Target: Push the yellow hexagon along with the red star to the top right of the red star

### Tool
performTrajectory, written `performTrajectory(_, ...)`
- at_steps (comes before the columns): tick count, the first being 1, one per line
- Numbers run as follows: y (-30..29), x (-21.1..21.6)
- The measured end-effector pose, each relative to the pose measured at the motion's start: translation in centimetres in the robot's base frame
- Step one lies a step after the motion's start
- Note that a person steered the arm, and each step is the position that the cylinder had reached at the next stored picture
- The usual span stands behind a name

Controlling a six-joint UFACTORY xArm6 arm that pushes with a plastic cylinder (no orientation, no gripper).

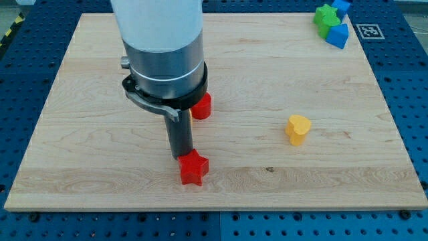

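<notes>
A red star (193,168) lies on the wooden board (267,67) at the view's lower middle. My tip (181,156) stands right against the star's upper left edge. A second red block (202,106) sits just above and to the right of the rod, partly hidden by the arm, so I cannot tell its shape. A thin sliver of yellow (193,114) shows between the rod and that red block; the rest is hidden. A yellow heart-like block (298,128) lies alone at the view's right of centre, far from the tip.
Two green blocks (326,16) and two blue blocks (338,35) (342,7) cluster at the board's top right corner. A black-and-white marker tag (368,31) sits beside them. The arm's body hides the board's upper left middle.
</notes>
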State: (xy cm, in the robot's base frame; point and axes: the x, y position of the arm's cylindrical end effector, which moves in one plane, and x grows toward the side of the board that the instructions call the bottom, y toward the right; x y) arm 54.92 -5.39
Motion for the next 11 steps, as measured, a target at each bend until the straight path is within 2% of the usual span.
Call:
performTrajectory(1,0.1,1.4)
performTrajectory(3,0.2,1.6)
performTrajectory(6,-0.7,-4.6)
performTrajectory(8,-2.4,-5.1)
performTrajectory(9,-2.9,-6.8)
performTrajectory(11,-3.0,-13.6)
